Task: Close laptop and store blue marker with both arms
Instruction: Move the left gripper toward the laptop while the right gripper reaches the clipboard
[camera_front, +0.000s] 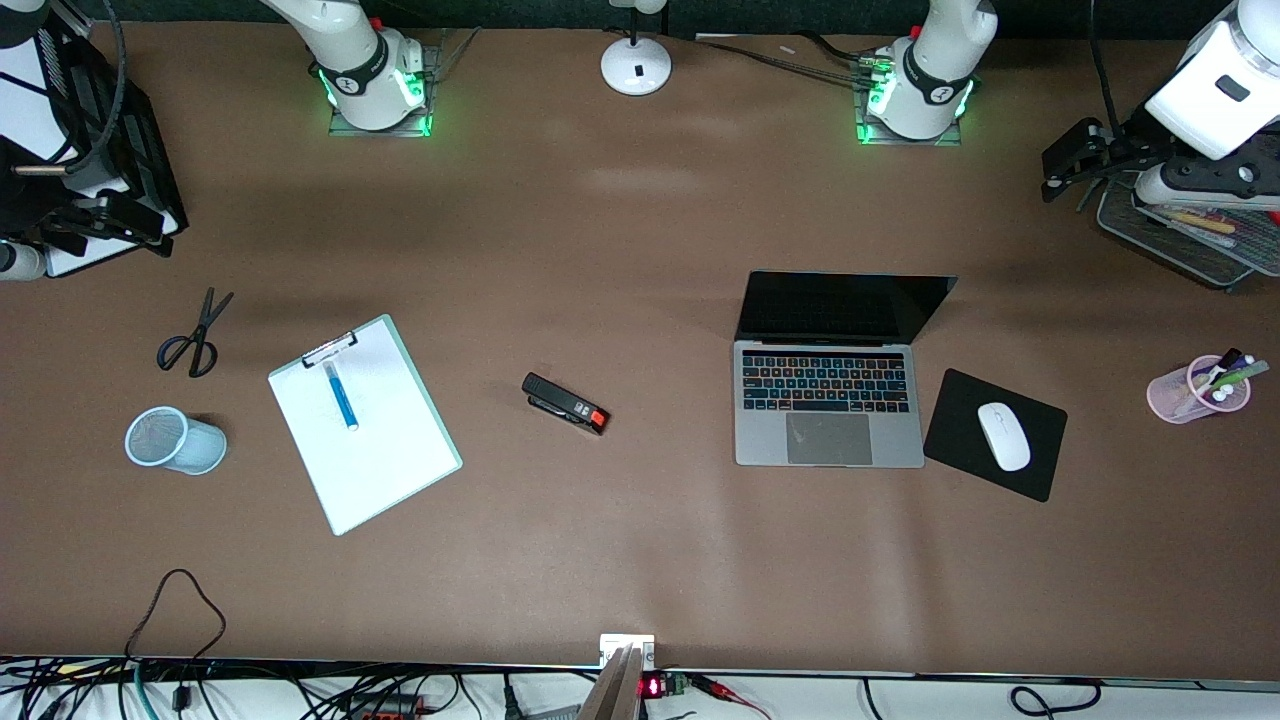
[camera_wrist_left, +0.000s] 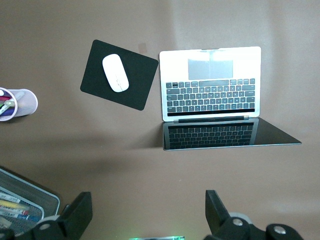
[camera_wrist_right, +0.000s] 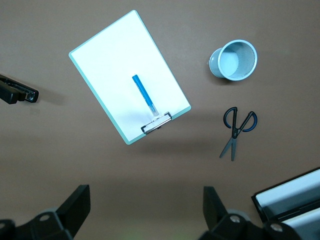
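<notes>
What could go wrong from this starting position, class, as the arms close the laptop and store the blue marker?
1. The blue marker lies flat on the clipboard; a pinch may skid it or shift the board.
2. The laptop screen stands open beside the mouse; a hard push could slide the base into it.

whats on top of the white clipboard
The blue marker lies on the white clipboard, its pale end toward the metal clip. Nothing else rests on the sheet. Whatever lies beneath the clipboard is covered and cannot be seen.
</notes>
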